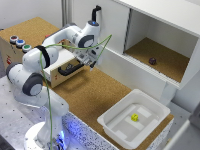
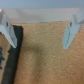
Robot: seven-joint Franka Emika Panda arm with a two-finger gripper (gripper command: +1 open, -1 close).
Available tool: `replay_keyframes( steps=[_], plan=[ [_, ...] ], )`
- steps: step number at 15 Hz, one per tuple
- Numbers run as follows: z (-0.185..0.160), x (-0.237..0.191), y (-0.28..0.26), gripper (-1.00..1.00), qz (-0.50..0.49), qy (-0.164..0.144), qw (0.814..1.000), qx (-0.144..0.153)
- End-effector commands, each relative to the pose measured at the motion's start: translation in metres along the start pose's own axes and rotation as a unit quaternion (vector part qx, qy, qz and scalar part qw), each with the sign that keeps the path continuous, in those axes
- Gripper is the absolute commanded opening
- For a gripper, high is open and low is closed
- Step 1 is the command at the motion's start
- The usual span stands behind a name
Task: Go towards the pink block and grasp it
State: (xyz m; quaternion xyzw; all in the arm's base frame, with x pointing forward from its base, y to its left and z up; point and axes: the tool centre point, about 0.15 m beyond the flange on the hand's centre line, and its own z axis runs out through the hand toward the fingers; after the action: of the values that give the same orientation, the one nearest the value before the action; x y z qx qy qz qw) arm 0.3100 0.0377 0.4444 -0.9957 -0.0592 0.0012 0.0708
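Cork tabletop (image 1: pixel 95 95) below; bent arm (image 1: pixel 55 47), hand (image 1: pixel 91 62) spread

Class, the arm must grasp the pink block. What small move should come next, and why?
Probably lift back slightly to search. The gripper hangs open over bare cork beside the dark drawer handle, and the wrist view shows no pink block; the exterior view shows it on top of the drawer unit, partly behind the arm.

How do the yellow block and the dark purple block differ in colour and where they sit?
Colour: the yellow block is bright yellow; the dark purple block is near-black purple.
Place: the yellow block lies in the white tray on the cork table; the dark purple block sits higher, on the cork floor of the open white cabinet.
Both are small, similar in size, and apart from the gripper.
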Motion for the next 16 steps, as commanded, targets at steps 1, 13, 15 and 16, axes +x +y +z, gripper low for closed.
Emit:
replay_keyframes(
  steps=[1,13,15,16],
  plan=[
    [-0.005,-0.002,-0.072,1.0,-0.052,-0.007,0.998,-0.015],
    [-0.026,-0.001,-0.261,1.0,-0.315,-0.037,0.946,-0.065],
    [-0.025,0.002,-0.286,1.0,-0.358,-0.038,0.931,-0.055],
    [-0.023,0.004,-0.299,1.0,-0.384,-0.038,0.921,-0.048]
  ],
)
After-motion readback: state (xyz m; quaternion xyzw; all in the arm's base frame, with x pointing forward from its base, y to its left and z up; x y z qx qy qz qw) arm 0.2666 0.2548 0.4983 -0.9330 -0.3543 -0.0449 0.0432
